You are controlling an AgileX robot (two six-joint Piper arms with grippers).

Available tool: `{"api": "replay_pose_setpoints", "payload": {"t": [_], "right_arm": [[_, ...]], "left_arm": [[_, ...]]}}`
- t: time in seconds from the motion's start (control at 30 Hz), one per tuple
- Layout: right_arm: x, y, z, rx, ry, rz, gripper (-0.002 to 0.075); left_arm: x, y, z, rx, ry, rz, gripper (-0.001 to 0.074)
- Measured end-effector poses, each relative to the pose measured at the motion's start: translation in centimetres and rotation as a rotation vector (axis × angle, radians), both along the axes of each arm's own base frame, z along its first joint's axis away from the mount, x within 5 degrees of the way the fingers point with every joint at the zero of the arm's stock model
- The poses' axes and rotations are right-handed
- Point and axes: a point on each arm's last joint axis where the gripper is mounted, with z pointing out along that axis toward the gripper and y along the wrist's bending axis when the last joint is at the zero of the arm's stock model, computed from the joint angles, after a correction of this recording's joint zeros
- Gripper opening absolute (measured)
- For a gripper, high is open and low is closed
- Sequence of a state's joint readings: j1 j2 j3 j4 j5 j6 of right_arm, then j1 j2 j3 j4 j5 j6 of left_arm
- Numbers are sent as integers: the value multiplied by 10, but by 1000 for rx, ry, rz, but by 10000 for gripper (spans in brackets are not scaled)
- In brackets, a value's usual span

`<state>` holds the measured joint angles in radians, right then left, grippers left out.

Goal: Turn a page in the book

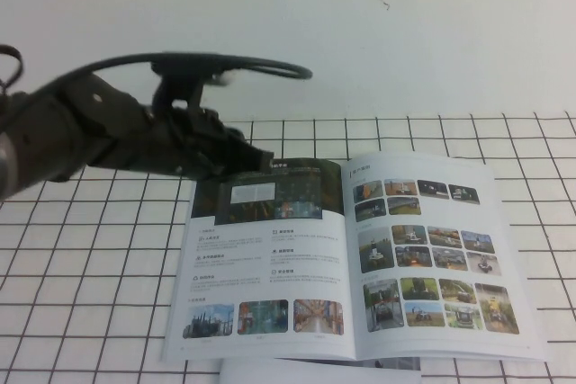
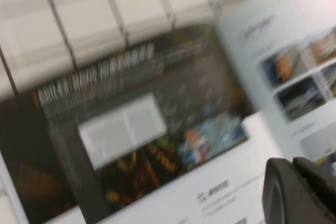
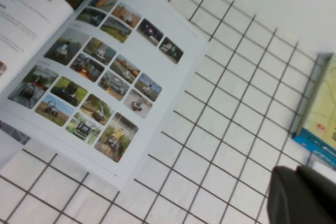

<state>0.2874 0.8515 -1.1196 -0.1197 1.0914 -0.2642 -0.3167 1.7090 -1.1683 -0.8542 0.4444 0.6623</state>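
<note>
Left hand over glossy open book; right hand unseen.

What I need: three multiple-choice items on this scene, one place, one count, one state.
1. The left gripper is: A over the page's dark banner; B over the right-hand leaf; C out of view.
2. Photos along that page's near edge: A two; B three; C five.
3. The book is: A shut; B open, lying flat; C standing upright.
Key: A, its tip sits at the banner; B, three show in a row; B, both leaves lie spread. The right gripper hangs beside the book, over the grid table.
</note>
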Motion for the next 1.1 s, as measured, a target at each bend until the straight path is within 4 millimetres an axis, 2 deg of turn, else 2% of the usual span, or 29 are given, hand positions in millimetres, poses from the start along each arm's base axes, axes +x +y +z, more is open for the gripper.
{"api": "replay_pose_setpoints", "payload": {"t": [0.13, 0.2, 0.3, 0.37, 0.5, 0.67, 0.87, 1.1], "right_arm": [[-37, -14, -6, -10, -87, -13, 0], [-55, -20, -18, -2, -126, -13, 0], [-62, -19, -46, 21, -127, 0, 0], [-61, -16, -69, 56, -109, 5, -1], [-56, -12, -102, 114, -131, -4, -1], [-57, -11, -127, 138, -154, 2, -1], [-59, -11, -148, 129, -84, -4, -1], [-61, -9, -151, 159, -46, -5, -1]], "left_arm": [[-23, 10, 65, -17, -222, -5, -2], [-37, 17, 95, -38, -334, 21, -2], [-57, 28, 125, -43, -476, 61, -2], [-69, 37, 134, -15, -562, 85, -2], [-96, 56, 132, 38, -681, 172, -2], [-128, 76, 119, 47, -738, 276, -2], [-163, 89, 104, 53, -768, 291, -2], [-192, 98, 108, 33, -841, 293, -3]]}}
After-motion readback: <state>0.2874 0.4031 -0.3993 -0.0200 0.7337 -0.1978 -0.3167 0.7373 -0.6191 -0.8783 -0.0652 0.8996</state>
